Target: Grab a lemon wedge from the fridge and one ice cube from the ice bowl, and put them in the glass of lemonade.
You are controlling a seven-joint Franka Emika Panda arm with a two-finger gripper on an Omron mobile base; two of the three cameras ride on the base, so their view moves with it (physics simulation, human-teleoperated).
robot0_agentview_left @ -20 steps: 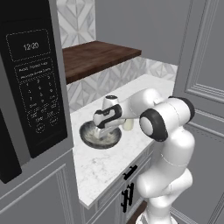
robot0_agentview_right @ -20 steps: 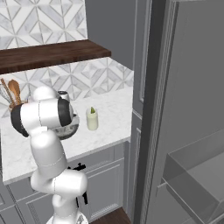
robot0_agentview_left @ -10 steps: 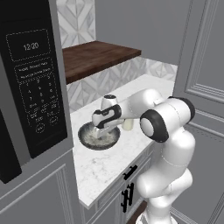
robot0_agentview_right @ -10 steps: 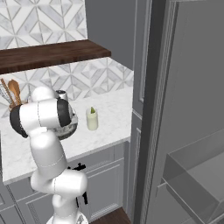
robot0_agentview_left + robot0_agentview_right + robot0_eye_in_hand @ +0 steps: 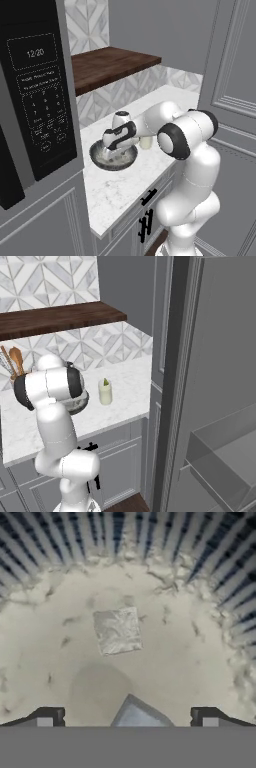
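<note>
The ice bowl (image 5: 102,161) sits on the marble counter, dark outside and pale mottled inside. My gripper (image 5: 114,148) hangs low over its middle, jaws open and empty. In the hand view a square ice cube (image 5: 117,631) lies on the bowl's floor (image 5: 200,657) ahead of the gripper (image 5: 127,718), and a second cube (image 5: 137,716) sits between the fingertips (image 5: 47,717). The glass of lemonade (image 5: 105,393) stands just right of the bowl (image 5: 80,403), with the yellow-green lemon wedge (image 5: 105,382) poking out of its top. The fridge (image 5: 215,356) stands at the right.
A black microwave (image 5: 35,100) hangs at the left above the counter, and a dark wooden shelf (image 5: 110,65) runs along the tiled wall. A holder with wooden utensils (image 5: 12,363) stands at the back left. Pale fridge shelves (image 5: 225,451) show at the lower right.
The hand has come down and slightly left, closer into the bowl. Its jaws have stayed open. The bowl has shifted slightly left, and the glass has not moved.
</note>
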